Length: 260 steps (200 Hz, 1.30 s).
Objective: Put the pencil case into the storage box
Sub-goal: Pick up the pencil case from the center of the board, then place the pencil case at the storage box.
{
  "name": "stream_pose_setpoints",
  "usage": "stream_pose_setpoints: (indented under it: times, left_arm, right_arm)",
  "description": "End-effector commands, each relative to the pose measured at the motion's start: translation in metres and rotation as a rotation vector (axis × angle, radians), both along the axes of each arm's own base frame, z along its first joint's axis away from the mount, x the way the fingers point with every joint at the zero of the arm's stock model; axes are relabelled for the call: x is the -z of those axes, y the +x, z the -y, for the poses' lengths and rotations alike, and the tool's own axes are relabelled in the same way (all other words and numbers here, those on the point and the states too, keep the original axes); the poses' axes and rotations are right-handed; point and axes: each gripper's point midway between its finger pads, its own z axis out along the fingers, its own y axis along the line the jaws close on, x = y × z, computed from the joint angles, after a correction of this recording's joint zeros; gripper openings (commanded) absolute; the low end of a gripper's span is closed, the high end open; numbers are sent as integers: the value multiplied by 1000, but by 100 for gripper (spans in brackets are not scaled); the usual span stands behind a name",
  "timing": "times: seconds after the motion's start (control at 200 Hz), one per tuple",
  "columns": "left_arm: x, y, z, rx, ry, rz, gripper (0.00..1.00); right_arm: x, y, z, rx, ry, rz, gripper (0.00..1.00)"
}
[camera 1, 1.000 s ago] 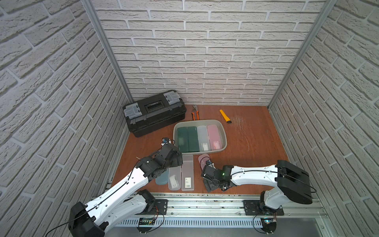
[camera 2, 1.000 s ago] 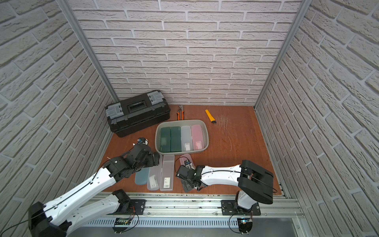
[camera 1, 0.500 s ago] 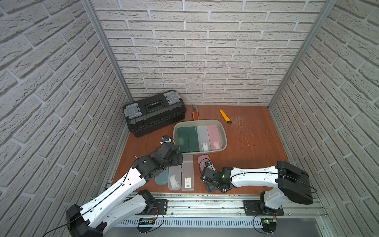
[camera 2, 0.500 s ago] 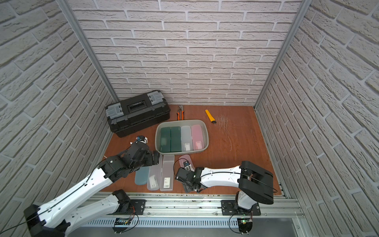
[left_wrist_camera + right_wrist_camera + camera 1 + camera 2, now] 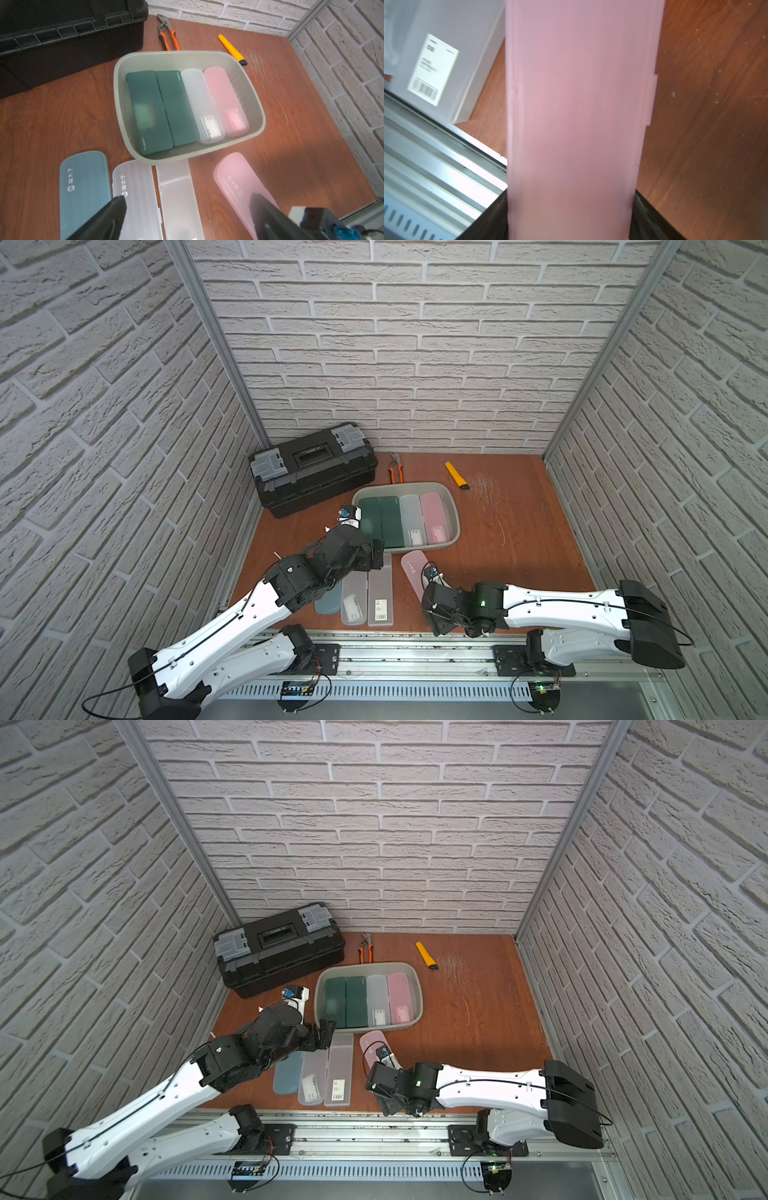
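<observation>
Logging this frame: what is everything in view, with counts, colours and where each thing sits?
storage box: one, grey-green, mid-table
green pencil cases: two, dark green, in the storage box
boxed frosted case: one, clear, in the storage box
boxed pink case: one, pink, in the storage box
teal case: one, teal, on the table
loose frosted cases: two, clear, beside the teal case
loose pink case: one, pink, held above the table
toolbox: one, black, by the back wall
pliers: one, orange-handled, behind the storage box
utility knife: one, yellow, behind the storage box
table: one, brown wood
left gripper: open, above the loose frosted cases
right gripper: closed on the loose pink case
</observation>
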Motion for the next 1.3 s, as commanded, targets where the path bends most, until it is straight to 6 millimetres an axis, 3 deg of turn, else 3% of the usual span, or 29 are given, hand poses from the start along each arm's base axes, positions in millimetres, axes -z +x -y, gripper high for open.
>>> stream_pose_setpoints:
  times: [0.0,0.09,0.2,0.405,0.57,0.735,0.835,1.02,1.295]
  left_arm:
    - [-38,12,-10,-24,-38,116,99]
    - [-51,20,-19,-31,-78,124,98]
    - [-54,29,-14,14,-153,96,99]
    - [-41,53,17,82,-185,32,99]
    - [-22,77,28,56,-185,-83,99]
    - [-22,95,29,91,-249,-116,99]
    - [-12,103,25,112,-235,-148,98]
    - [26,102,19,108,-176,-250,99]
    - [49,97,19,128,-179,-246,99]
  right_arm:
    - [-36,9,-20,-31,110,73,52]
    - [-57,20,-23,-9,140,132,52]
    - [-82,46,-20,68,168,195,53]
    - [-112,113,-19,194,236,221,54]
    - [-124,168,-20,266,197,217,54]
    - [-111,214,-14,297,129,179,52]
    - [-98,231,-8,308,78,133,51]
    - [-73,247,2,325,-8,95,51]
    - [-30,251,20,338,-109,43,48]
